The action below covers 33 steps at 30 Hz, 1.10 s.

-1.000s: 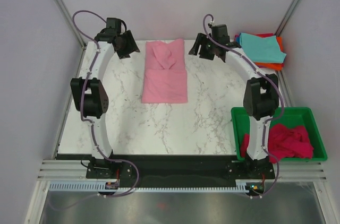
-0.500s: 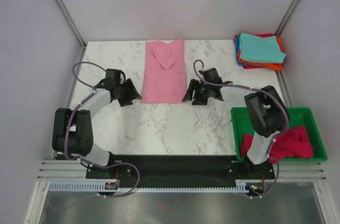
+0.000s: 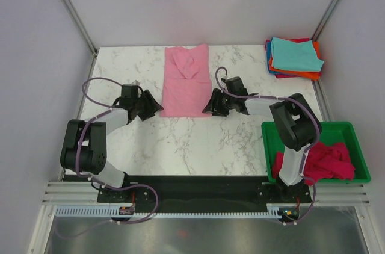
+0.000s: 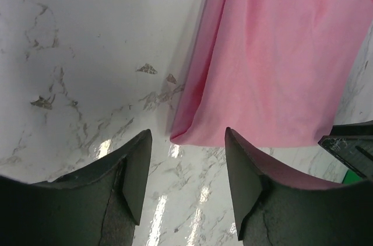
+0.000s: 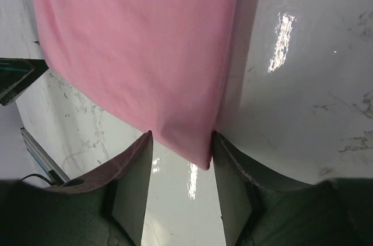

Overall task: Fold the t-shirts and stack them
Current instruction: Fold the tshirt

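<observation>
By t-shirt (image 3: 186, 88): left claw (image 3: 154, 108), right claw (image 3: 210, 108) nearer

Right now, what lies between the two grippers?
The near end of the pink shirt lies between the left gripper and the right gripper, one at each near corner. The top view shows this.

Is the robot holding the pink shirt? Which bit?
Nothing is held yet. Both grippers are open: the left gripper faces the near left corner of the pink shirt, and the right gripper has the near right corner between its fingers, unclamped.
</observation>
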Motion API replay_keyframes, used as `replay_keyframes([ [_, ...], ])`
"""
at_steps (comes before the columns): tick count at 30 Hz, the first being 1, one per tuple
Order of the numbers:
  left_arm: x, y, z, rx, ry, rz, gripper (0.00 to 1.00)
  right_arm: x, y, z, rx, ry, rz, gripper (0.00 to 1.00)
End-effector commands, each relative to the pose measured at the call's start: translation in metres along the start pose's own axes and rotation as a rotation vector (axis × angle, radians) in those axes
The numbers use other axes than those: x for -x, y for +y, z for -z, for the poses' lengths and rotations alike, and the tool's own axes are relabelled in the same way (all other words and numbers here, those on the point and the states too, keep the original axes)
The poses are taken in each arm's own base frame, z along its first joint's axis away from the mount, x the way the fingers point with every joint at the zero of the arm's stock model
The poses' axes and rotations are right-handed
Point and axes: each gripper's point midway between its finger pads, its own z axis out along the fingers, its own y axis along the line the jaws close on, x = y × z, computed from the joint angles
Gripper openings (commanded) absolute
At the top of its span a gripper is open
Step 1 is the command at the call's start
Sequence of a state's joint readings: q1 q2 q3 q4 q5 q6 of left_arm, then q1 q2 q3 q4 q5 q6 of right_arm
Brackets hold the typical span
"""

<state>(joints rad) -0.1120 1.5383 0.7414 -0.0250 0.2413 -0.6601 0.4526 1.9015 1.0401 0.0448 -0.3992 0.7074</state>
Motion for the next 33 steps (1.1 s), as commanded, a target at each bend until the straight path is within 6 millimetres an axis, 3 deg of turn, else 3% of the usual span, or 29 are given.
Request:
replay_keyframes([
  [1,-0.002,-0.013,-0.012,-0.063,-0.007,0.009,0.6,-0.003,-0.014,-0.011,-0.044,0.008,0.006,0.53],
  [9,-0.026,0.002,-0.02,0.001,0.033,0.01,0.47,-0.005,-0.02,-0.016,-0.048,0.025,0.018,0.41],
  [13,-0.028,0.003,-0.02,0.017,0.029,-0.001,0.45,-0.005,-0.023,-0.014,-0.054,0.029,0.02,0.4],
  [19,-0.028,0.004,-0.021,0.037,0.024,-0.014,0.29,-0.005,-0.026,-0.011,-0.057,0.026,0.02,0.36],
  [20,-0.026,0.005,-0.021,0.044,0.018,-0.014,0.22,-0.005,-0.026,-0.01,-0.057,0.026,0.02,0.34],
  [22,-0.024,0.005,-0.022,0.047,0.009,-0.02,0.15,-0.006,-0.026,-0.009,-0.057,0.028,0.022,0.26],
  [24,-0.023,0.0,-0.021,0.026,0.005,-0.024,0.02,-0.006,-0.027,-0.008,-0.057,0.026,0.023,0.14],
  [25,-0.023,-0.003,-0.02,0.019,0.004,-0.03,0.02,-0.008,-0.027,-0.007,-0.06,0.026,0.024,0.04],
  [26,-0.024,-0.007,-0.019,0.011,0.002,-0.039,0.02,-0.008,-0.028,-0.005,-0.062,0.024,0.023,0.0],
  [31,-0.027,-0.013,0.007,0.029,-0.012,-0.068,0.02,-0.016,-0.028,0.007,-0.065,0.021,0.028,0.0],
  [33,-0.036,-0.013,0.018,0.029,-0.001,-0.075,0.02,-0.015,-0.019,0.019,-0.045,0.004,0.037,0.0],
])
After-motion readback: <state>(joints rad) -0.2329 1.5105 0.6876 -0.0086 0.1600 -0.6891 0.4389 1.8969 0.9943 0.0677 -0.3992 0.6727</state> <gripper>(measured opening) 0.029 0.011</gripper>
